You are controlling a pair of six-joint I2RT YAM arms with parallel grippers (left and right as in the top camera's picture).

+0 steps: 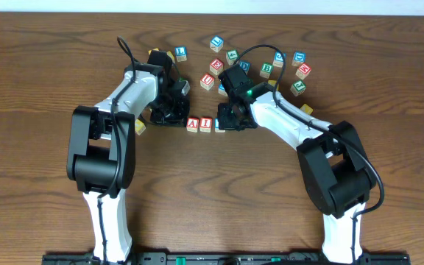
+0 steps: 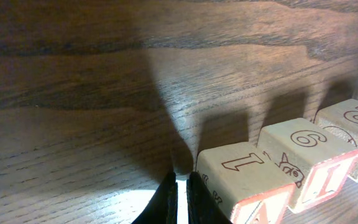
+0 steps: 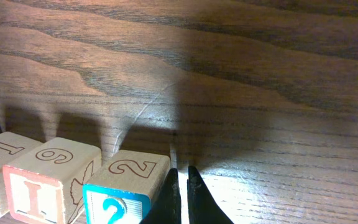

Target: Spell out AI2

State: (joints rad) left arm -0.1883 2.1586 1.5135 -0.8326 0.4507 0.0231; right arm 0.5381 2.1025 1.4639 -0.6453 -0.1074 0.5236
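Three wooden blocks stand in a row on the table: a red A block (image 1: 192, 124), a red I block (image 1: 206, 124) and a blue 2 block (image 3: 124, 186), the last mostly hidden under my right gripper in the overhead view. My left gripper (image 2: 181, 186) is shut and empty, its fingertips against the A block's (image 2: 244, 180) left side. My right gripper (image 3: 180, 186) is shut and empty, its fingertips against the 2 block's right side. The I block (image 2: 306, 158) sits between them and also shows in the right wrist view (image 3: 48, 174).
Several loose letter blocks (image 1: 267, 68) lie scattered at the back, right of centre, including a U block (image 1: 207, 81) and a blue block (image 1: 181, 53) behind the left arm. A yellowish block (image 1: 139, 128) lies by the left arm.
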